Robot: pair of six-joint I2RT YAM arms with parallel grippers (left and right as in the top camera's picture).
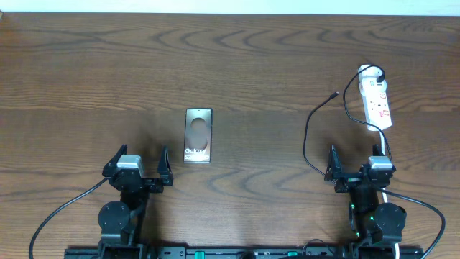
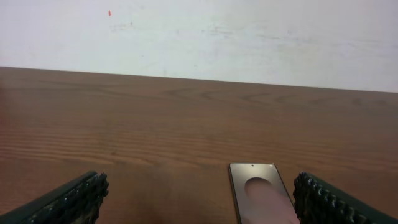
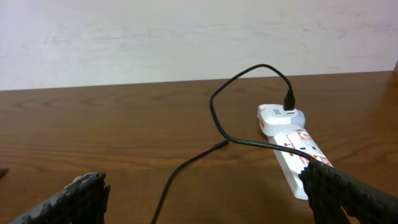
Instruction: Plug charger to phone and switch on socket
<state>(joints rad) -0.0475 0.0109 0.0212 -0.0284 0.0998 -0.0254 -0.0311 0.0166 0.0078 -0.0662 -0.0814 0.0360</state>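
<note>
While left gripper (image 1: 141,169) and right gripper (image 1: 357,170) gape empty, the thin black charger cable (image 1: 305,137) runs from the right one (nearer) toward the wooden table's (image 1: 230,57) far edge.

The phone (image 1: 198,135) bears white "Galaxy" lettering.

Phone (image 1: 198,134): dark grey slab, flat on table, left of centre, face up w/ pale circle & white lettering. Socket (image 1: 376,101): white power strip w/ red marks, flat at far right, slightly angled. Charger (image 1: 306,140): thin black cable, plug (image 1: 375,72) seated at strip's far end. Connector tip (image 1: 335,94) lies free on table, left of strip, well apart from phone.
</note>
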